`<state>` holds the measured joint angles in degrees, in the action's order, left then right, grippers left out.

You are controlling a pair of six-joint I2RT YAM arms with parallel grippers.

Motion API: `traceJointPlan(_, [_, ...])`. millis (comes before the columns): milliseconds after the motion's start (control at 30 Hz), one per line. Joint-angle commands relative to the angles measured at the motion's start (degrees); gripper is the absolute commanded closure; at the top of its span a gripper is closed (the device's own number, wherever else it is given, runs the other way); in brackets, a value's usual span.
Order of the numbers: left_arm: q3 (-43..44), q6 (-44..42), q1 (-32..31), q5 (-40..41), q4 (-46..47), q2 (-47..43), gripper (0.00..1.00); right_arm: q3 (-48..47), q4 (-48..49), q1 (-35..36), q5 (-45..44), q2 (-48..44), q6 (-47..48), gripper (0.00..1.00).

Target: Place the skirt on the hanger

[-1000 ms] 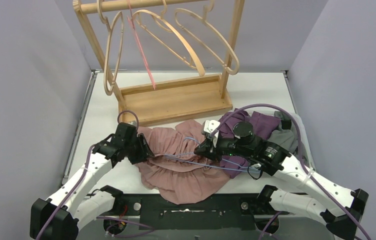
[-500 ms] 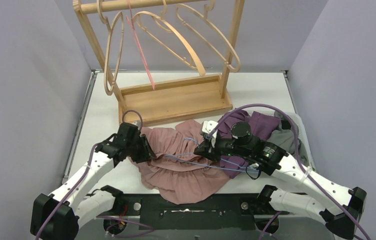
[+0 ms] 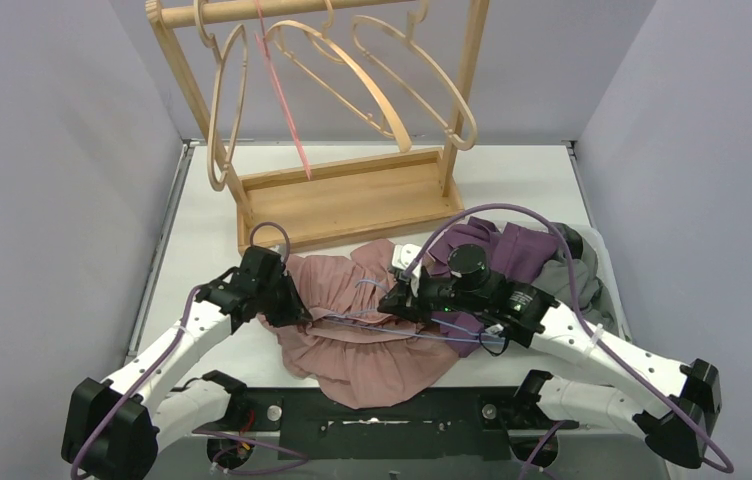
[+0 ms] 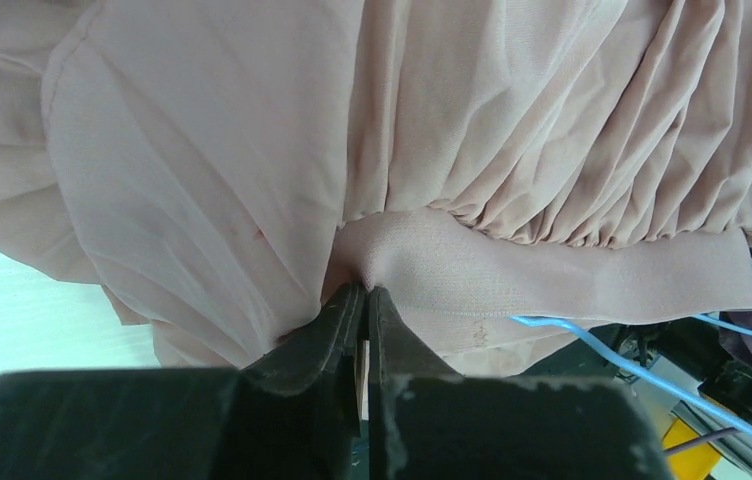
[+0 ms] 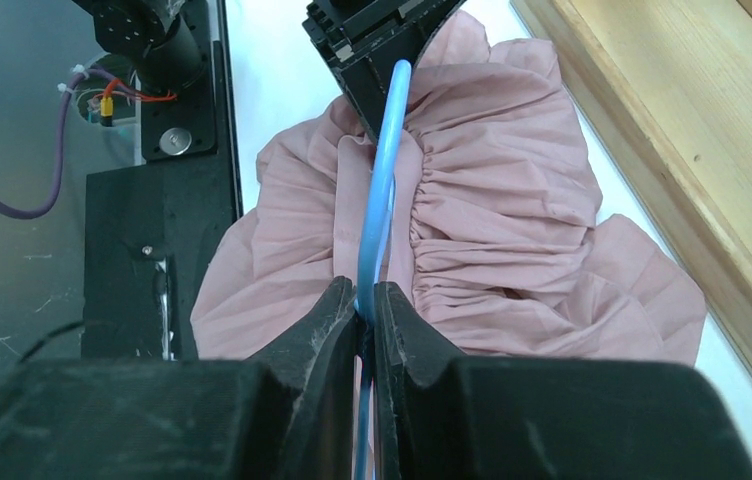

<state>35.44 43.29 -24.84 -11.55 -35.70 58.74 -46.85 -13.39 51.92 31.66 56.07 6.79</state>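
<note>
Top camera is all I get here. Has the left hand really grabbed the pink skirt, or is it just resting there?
Observer: Grabbed. The left wrist view shows the left hand shut, pinching the skirt at its waistband.
Operator: And that thin blue line across it?
Observer: A blue wire hanger; the right wrist view shows the right hand shut on it.
Operator: Where does it go?
Observer: Into the skirt's waist opening, out of sight short of the left hand.
</note>
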Motion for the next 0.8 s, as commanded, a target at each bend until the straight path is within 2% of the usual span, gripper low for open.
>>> traceJointPlan(0, [4.0, 0.9, -0.3, 0.5, 1.6, -2.0, 1.00, 0.0, 8.6, 1.3, 0.3, 1.4, -0.4, 1.00])
traceJointPlan(233, [8.4, 6.5, -0.3, -3.7, 0.0, -5.6, 1.00, 1.5, 16.4, 4.2, -5.9, 3.8, 0.1, 1.00])
traceJointPlan(367, [9.2, 10.6, -0.3, -9.1, 3.4, -7.7, 1.00, 4.3, 24.2, 5.3, -10.5, 4.6, -0.2, 1.00])
traceJointPlan(467, [6.6, 15.3, -0.4, -14.5, 11.1, -9.1, 1.00, 7.6, 32.3, 5.6, -13.3, 5.0, -0.6, 1.00])
traceJointPlan(633, [-0.1, 23.7, -1.0, -22.9, 30.0, -10.4, 1.00, 11.3, 43.8, 5.7, -16.2, 8.6, -1.1, 1.00])
traceJointPlan(767, [-1.6, 17.6, -2.5, -23.0, 32.5, -9.8, 1.00, 14.5, 54.0, 5.9, -18.4, 12.0, -1.3, 1.00])
